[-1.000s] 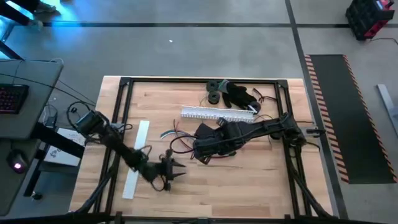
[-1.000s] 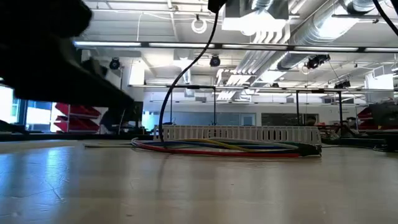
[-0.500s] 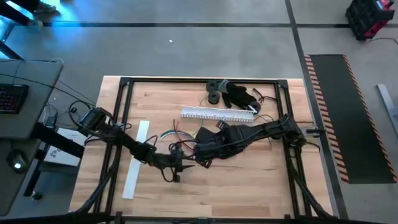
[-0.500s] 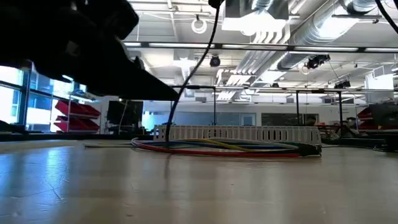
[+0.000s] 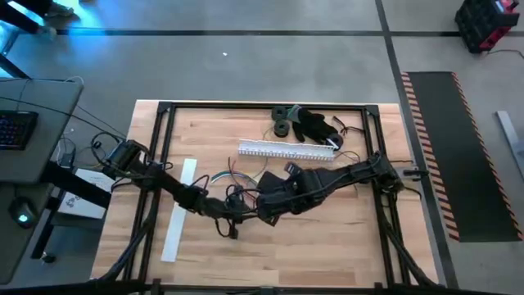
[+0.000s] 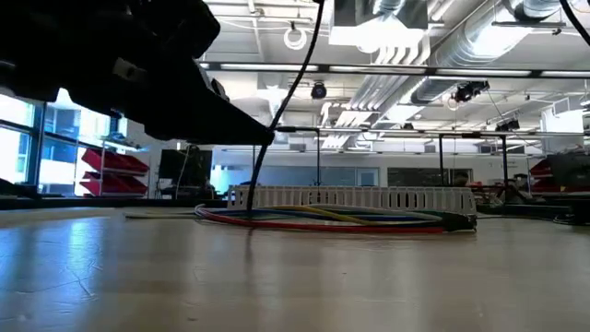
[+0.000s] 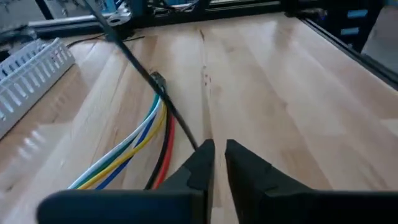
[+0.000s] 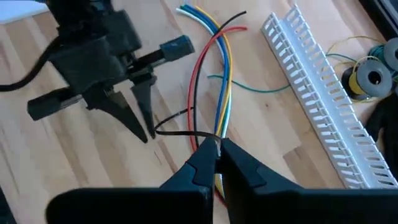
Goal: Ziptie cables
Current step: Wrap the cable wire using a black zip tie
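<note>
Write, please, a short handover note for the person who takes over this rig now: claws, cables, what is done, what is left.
Left claw: slightly open beside a thin black plastic strip, mid-table.
Right claw: shut on the strip, above the loose bundle of thin red, blue, yellow and white wires.
The bundle lies flat on the wooden table, apart from the long white slotted plastic duct.
Done: the strip reaches the bundle.
Left: loop it around, thread it, pull tight. No closed loop shows yet.
</note>
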Robot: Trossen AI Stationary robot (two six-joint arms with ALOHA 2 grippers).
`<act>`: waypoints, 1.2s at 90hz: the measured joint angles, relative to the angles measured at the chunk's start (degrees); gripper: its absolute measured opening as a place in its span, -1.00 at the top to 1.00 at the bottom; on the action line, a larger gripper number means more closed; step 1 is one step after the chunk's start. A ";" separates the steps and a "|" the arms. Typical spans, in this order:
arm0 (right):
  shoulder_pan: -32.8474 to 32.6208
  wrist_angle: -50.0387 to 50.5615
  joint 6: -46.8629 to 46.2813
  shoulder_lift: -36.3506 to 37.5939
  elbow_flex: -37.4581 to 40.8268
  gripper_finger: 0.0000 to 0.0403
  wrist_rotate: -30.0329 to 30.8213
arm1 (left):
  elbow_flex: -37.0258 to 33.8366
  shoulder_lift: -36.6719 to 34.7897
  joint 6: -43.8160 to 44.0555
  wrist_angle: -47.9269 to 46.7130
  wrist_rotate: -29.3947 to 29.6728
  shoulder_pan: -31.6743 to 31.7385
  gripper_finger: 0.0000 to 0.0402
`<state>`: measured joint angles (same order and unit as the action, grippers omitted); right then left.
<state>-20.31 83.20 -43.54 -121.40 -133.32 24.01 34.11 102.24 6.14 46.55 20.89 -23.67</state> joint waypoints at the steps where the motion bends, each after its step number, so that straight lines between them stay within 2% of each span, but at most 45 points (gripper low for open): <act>1: 0.00 -0.06 0.02 0.00 0.00 1.00 0.00 | 0.01 0.00 0.26 -0.01 -0.19 0.15 0.69; 8: 0.00 -0.24 0.20 0.00 0.00 1.00 0.00 | 0.00 0.00 0.69 -0.03 -2.26 1.01 0.57; 16: 0.00 -0.26 0.51 0.00 0.00 1.00 0.00 | 0.00 0.01 0.76 -0.05 -1.05 1.07 0.52; 39: 0.00 -0.26 0.40 0.00 0.00 1.00 -0.95 | 0.00 -1.43 -2.43 -0.46 1.23 -2.27 0.73; 48: -0.42 -0.28 -0.80 0.00 0.00 1.00 -2.35 | 0.00 -3.97 -4.56 -2.02 6.37 -5.51 0.78; 62: -2.76 -0.28 -5.74 0.00 0.00 1.00 -3.52 | 0.00 -10.31 -5.76 -8.94 18.20 -10.34 0.81; 68: -4.08 -0.30 -7.89 0.00 0.00 1.00 -3.61 | 0.00 -13.17 -4.66 -12.48 20.21 -10.39 0.81; 74: -5.45 -0.31 -10.33 0.00 0.00 1.00 -3.63 | 0.00 -15.37 -1.81 -15.31 16.96 -7.52 0.82; 86: -8.53 -0.76 -15.86 0.00 0.00 1.00 -2.59 | 0.02 -15.41 -1.87 -17.25 1.11 2.26 0.82; 93: -10.48 -1.34 -18.96 0.00 0.00 1.00 -1.76 | 0.02 -13.89 -2.85 -18.77 -5.20 7.45 0.82; 99: -12.14 -1.90 -21.53 0.00 0.00 1.00 -1.39 | 0.02 -12.25 -4.69 -20.12 -8.34 10.90 0.82; 108: -14.24 -3.46 -24.44 -0.43 0.00 1.00 -0.41 | 0.00 -9.16 -7.65 -21.47 -9.23 14.63 0.82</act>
<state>-34.55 79.74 -67.97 -121.84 -133.32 23.60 34.11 93.08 -1.51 25.08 11.66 -9.04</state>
